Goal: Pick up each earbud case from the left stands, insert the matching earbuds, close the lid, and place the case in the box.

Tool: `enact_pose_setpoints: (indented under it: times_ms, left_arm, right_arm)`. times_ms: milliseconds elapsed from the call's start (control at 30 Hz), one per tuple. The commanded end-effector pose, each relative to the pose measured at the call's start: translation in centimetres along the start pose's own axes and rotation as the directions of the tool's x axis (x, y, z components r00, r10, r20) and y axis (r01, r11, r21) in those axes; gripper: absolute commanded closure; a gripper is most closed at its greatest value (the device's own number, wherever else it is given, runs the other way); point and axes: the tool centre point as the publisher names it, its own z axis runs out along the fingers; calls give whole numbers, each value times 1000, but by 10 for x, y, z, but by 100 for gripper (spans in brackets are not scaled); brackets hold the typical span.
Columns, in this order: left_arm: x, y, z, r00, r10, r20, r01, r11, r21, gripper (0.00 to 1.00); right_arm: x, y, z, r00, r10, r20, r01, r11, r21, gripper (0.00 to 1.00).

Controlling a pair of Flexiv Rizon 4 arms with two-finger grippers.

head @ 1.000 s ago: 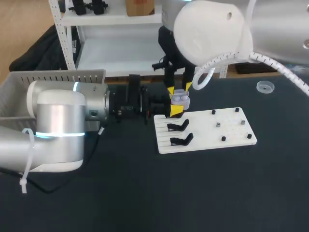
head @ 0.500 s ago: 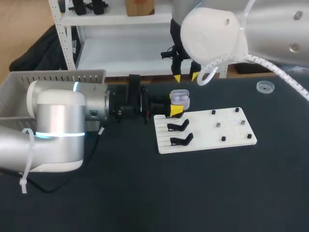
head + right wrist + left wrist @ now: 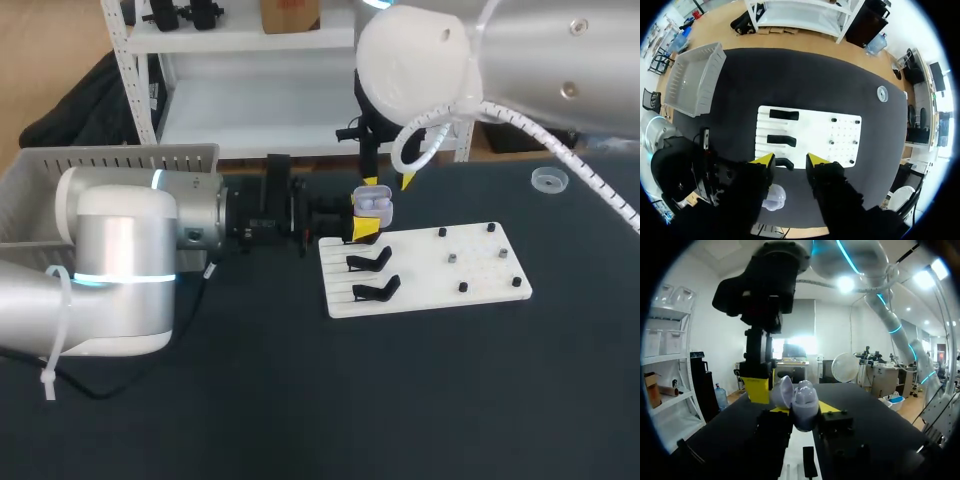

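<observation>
One earbud case [image 3: 372, 206] is up off the table [image 3: 300, 400], pinched from two sides between the yellow tips of the left gripper [image 3: 359, 218]. That arm comes in level from the left and ends by the left end of the white board [image 3: 480, 262]. The case's lid stands open, and two pale earbuds [image 3: 372, 201] sit side by side inside it. Seen from the left wrist, the case [image 3: 802, 401] sits squarely between that gripper's two fingers with its lid tipped back.

The right gripper [image 3: 388, 182] hangs just above the case without touching it. Its two fingers are spread apart and it holds nothing. In its own view, the parted tips frame the board, and the case [image 3: 774, 196] shows underneath it.

Counting what's on the board, the right wrist view shows three black stands [image 3: 784, 114] in a row along the left part. From overhead only two are plain to see. Six small pegs [image 3: 462, 287] dot the right part.

One grey slatted box [image 3: 110, 160] sits at the table's left edge, well apart from the case, and one small clear round disc [image 3: 548, 179] lies far off to the right
</observation>
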Motion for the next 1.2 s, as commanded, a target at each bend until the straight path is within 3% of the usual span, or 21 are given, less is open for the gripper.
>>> enact_pose_setpoints:
  times_ms: [33, 367, 633, 833, 900, 1000, 1067, 1200]
  left_arm:
    - [0, -1, 1, 1000, 1, 2, -1, 1000, -4, 100]
    - [0, -1, 1, 1000, 1, 2, -1, 1000, -4, 100]
    - [-2, 0, -4, 1000, 8, 7, -8, 1000, -10, 100]
    - [-20, 11, -52, 997, 75, 14, -74, 993, -96, 100]
    - [-24, 18, -74, 994, 103, -21, -105, 987, -126, 100]
    - [-27, 31, -109, 990, 128, -63, -137, 978, -159, 100]
    - [-31, 40, -132, 989, 134, -65, -144, 972, -184, 100]
    - [-38, 60, -180, 977, 164, -140, -192, 955, -224, 100]
  right_arm:
    - [20, -2, -2, 1000, 11, 18, -11, 1000, -19, 60]
    - [34, 5, -2, 1000, 27, 4, -26, 999, -41, 59]
    - [24, -25, -34, 982, 156, 105, -148, 986, -82, 56]
    - [27, -52, -50, 953, 255, 165, -231, 962, -148, 47]
    - [29, -57, -50, 945, 277, 172, -249, 954, -164, 31]
    - [34, -61, -48, 942, 287, 174, -258, 950, -174, 19]
    - [37, -59, -45, 941, 292, 172, -262, 949, -177, 14]
    - [42, -54, -40, 942, 298, 156, -271, 947, -172, 12]
